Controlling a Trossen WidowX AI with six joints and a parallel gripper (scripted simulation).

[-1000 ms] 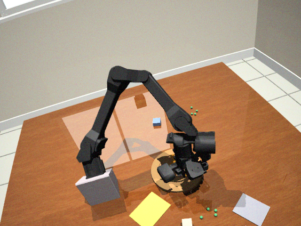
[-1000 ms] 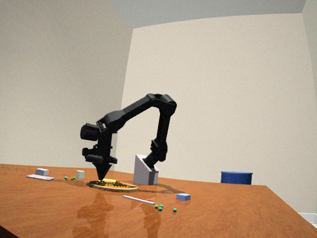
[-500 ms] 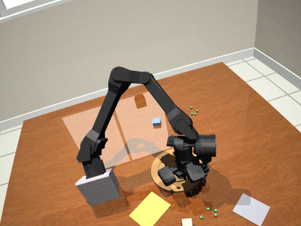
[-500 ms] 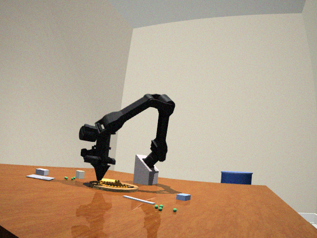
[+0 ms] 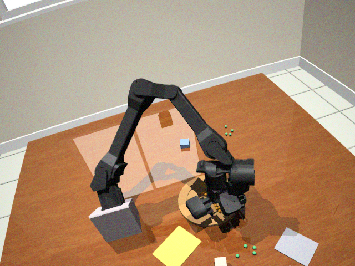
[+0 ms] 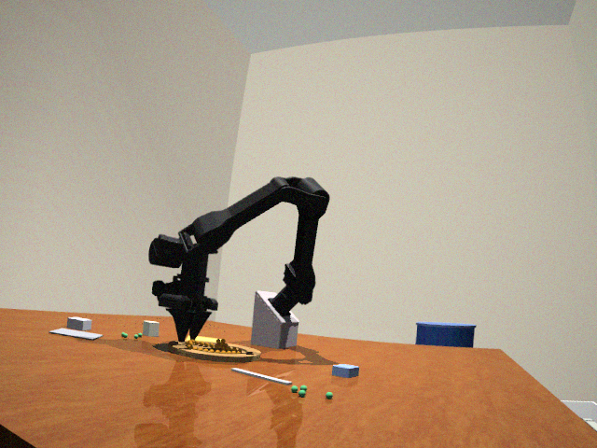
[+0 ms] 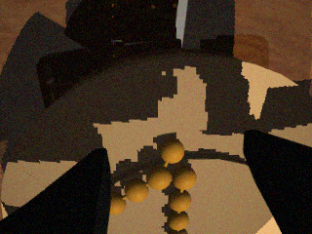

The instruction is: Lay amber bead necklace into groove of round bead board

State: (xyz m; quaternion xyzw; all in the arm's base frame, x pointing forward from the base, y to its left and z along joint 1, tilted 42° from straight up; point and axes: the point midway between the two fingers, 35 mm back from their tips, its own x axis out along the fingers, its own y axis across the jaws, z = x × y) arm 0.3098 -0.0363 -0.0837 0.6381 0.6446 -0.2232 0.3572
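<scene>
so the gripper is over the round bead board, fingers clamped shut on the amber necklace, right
Not quite. The gripper is over the round bead board, but its fingers stand apart, not clamped. The wrist view shows the amber bead necklace lying loose on the board in the gap between them, with neither finger touching it.
</scene>
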